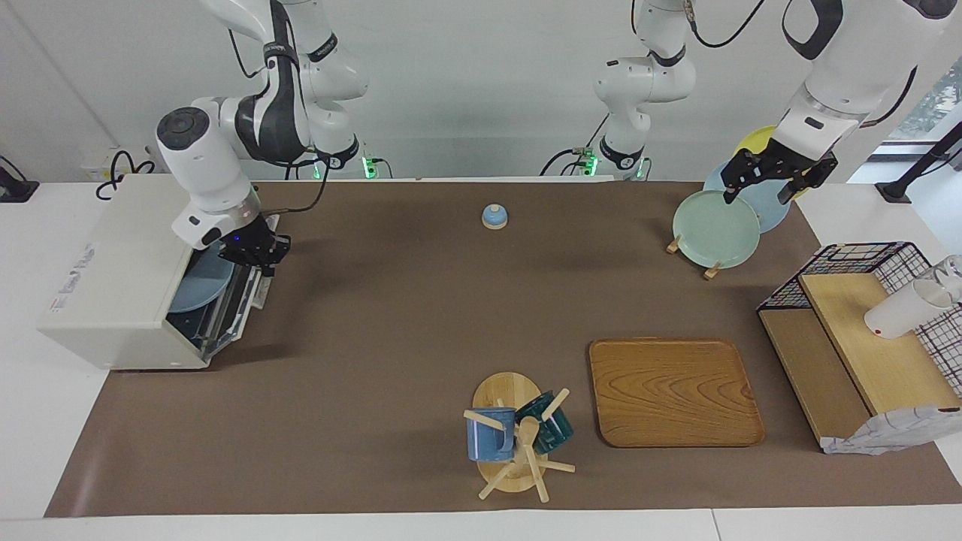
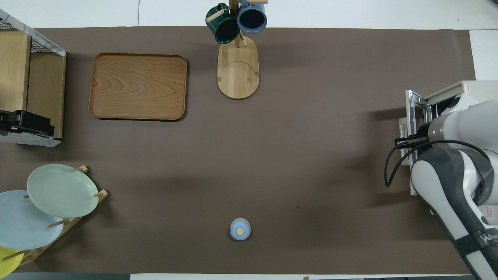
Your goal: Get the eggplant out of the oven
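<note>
Matt brown cover, smooth wood, glossy robot shells

The flat brown table cover [image 1: 391, 361] looks matt and paper-like; the rectangular wooden tray [image 1: 675, 391] shows smooth, strongly grained wood with a soft sheen; the boxy off-white oven [image 1: 113, 278] has a smooth matt casing; beside the left gripper's fingers [image 1: 727, 197], the pale green round plate [image 1: 714, 229] looks smooth, faintly glossy ceramic; the black wire basket [image 1: 864, 259] is thin metal.

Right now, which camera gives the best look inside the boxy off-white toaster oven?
The facing view. There the oven has its door pulled partly down by the shut right gripper, showing a pale blue plate inside; no eggplant is visible. In the overhead view the right arm covers most of the opening.
</note>
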Controlling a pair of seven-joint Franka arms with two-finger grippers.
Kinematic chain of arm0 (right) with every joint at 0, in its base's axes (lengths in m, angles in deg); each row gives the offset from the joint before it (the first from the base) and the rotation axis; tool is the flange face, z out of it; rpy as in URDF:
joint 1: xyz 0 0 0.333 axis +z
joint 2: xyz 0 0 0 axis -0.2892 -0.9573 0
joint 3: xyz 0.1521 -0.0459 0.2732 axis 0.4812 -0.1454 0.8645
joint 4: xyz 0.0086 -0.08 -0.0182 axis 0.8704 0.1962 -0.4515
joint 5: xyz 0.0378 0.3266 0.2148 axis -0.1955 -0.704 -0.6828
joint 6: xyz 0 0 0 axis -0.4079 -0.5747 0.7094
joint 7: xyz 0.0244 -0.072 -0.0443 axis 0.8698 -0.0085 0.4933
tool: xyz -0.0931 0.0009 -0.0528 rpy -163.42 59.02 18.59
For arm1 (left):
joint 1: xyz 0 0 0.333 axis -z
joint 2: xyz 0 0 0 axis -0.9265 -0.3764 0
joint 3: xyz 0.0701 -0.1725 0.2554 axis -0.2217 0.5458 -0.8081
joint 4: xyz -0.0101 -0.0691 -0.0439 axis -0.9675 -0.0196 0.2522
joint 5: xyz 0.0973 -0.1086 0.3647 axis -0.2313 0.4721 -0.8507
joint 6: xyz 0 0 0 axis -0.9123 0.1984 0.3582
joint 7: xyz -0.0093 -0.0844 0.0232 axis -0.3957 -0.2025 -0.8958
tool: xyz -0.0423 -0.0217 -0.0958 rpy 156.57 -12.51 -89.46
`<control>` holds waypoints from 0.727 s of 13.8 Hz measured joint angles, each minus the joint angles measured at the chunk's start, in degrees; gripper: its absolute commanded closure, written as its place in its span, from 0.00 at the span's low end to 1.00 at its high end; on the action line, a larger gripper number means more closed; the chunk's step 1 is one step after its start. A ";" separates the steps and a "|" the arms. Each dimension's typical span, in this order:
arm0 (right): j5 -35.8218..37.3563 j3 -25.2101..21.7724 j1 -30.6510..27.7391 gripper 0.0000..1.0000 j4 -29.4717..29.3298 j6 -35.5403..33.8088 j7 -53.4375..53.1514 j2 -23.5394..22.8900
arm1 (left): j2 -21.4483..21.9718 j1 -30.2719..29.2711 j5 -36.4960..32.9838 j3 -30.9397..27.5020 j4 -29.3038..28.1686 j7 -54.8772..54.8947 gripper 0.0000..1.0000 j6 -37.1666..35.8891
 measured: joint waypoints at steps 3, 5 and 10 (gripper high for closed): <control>-0.32 0.65 0.72 1.00 1.17 4.70 -0.58 -2.32 | 0.00 0.00 0.00 0.00 0.00 0.00 0.00 0.00; -0.32 0.67 1.50 1.00 1.91 7.67 -1.83 -4.23 | 0.00 0.00 0.00 0.00 0.00 0.00 0.00 0.00; -0.30 0.65 2.56 1.00 2.03 13.40 -4.69 -10.60 | 0.00 0.00 0.00 0.00 0.00 0.00 0.00 0.00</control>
